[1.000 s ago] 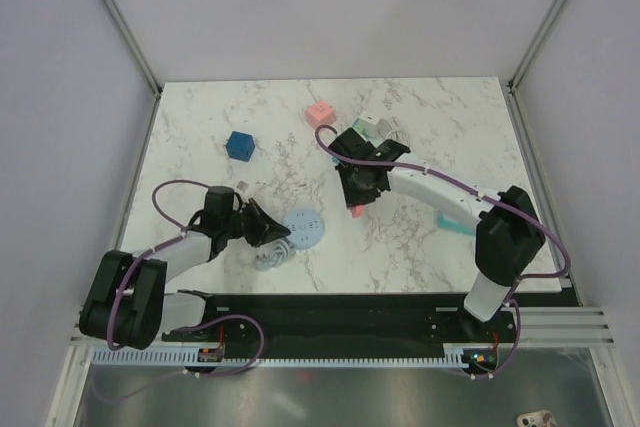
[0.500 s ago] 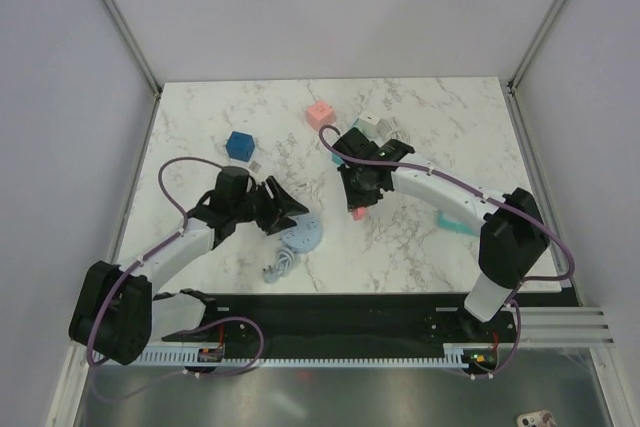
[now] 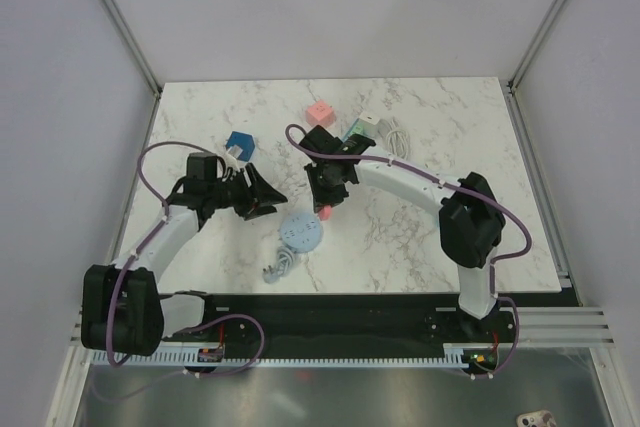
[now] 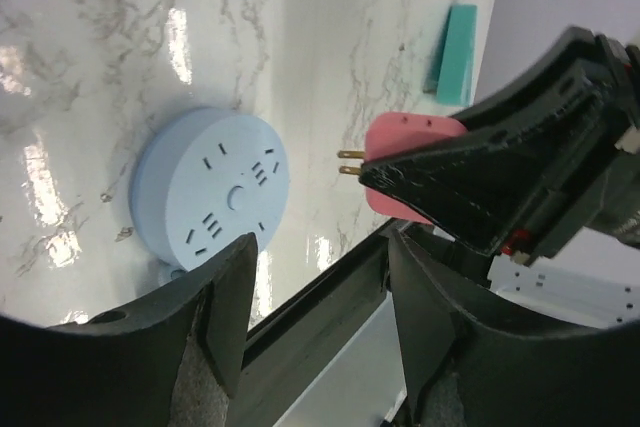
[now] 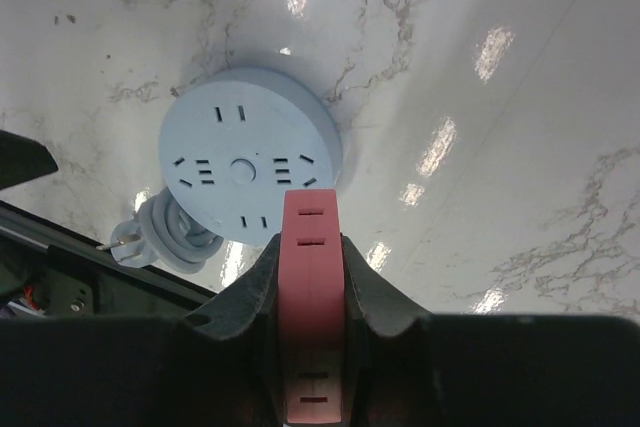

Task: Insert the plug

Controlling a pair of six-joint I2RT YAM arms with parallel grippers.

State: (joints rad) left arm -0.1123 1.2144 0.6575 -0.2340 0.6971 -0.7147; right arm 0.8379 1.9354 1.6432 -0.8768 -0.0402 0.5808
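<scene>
Top cam: right gripper is pinching the pink plug, which sits just off the far-right edge of the round blue socket hub. Left gripper is spread wide w/ nothing in it, just left of the hub. The hub's cord is bunched up toward the front edge. Blue cube and pink cube are further back.

Left wrist cam: shows what the top one can't, i.e. two brass prongs sticking out of the plug, aimed sideways at the hub w/ a clear gap between. Also a teal block behind.

Right wrist cam: plug is clamped tight between both fingers, the hub's slotted face is right ahead, and the cord coil is on its left.

The counter is white marble-look, w/ plain pale walls and metal corner posts around it.
</scene>
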